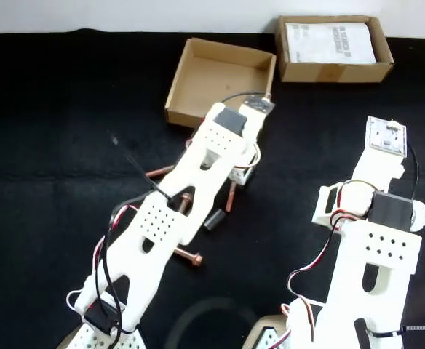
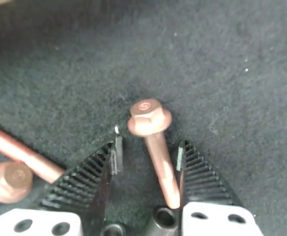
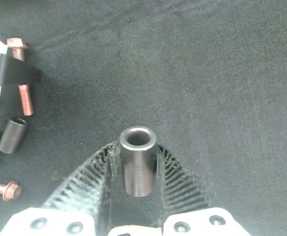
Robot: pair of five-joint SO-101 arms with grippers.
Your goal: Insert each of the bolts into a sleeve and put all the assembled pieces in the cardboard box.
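Note:
My left gripper (image 2: 148, 147) is open and straddles a copper bolt (image 2: 156, 152) that lies on the black mat, the shaft close to one finger. In the high view this gripper (image 1: 237, 178) sits at the table's middle over that bolt (image 1: 230, 198). My right gripper (image 3: 138, 162) is shut on a dark metal sleeve (image 3: 137, 167), its open bore facing the camera, held above bare mat. The empty cardboard box (image 1: 220, 80) stands at the back, just beyond the left arm. A loose sleeve (image 1: 214, 219) lies beside the left arm.
More bolts lie around the left arm (image 1: 160, 172), (image 1: 186, 199), (image 1: 188, 257). Two spare sleeves (image 3: 13, 133) and two bolts (image 3: 4, 190) lie left of the right gripper. A second box (image 1: 334, 47) holding a paper sheet stands at the back right.

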